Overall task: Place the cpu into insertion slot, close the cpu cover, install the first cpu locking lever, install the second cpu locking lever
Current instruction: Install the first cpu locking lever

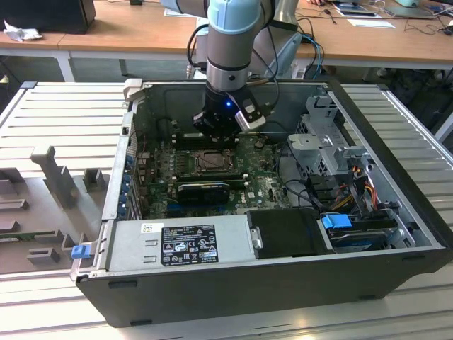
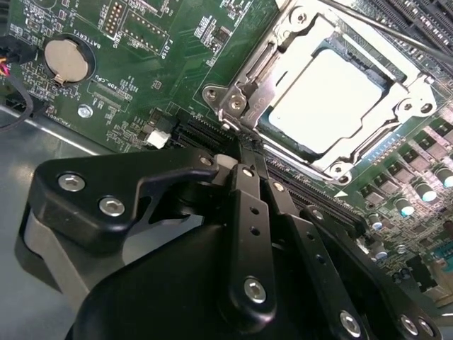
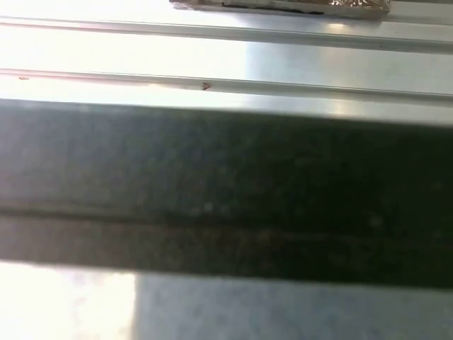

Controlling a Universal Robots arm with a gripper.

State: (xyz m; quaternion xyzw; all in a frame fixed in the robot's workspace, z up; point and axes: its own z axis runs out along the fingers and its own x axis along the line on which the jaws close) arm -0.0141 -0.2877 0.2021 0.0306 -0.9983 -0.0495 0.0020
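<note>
The cpu (image 2: 322,99) lies flat in the insertion slot (image 1: 212,161) on the green motherboard, its pale metal top showing through the cut-out. The silvery cpu cover (image 2: 279,53) is folded down around it. In the second wrist view my gripper (image 2: 244,149) has its two black fingers (image 2: 249,212) pressed together, shut, with the tips at the socket's corner bracket (image 2: 233,105). Nothing is pinched between them. In the exterior view the gripper (image 1: 216,133) hangs inside the open computer case just behind the socket.
A thin lever rod (image 2: 396,30) runs along the socket's far side next to the black memory slots (image 2: 425,10). A coin battery (image 2: 65,58) sits on the board. The power supply (image 1: 177,244), drive cage (image 1: 325,138) and cables (image 1: 354,177) crowd the case. The first wrist view faces a dark case wall (image 3: 226,191).
</note>
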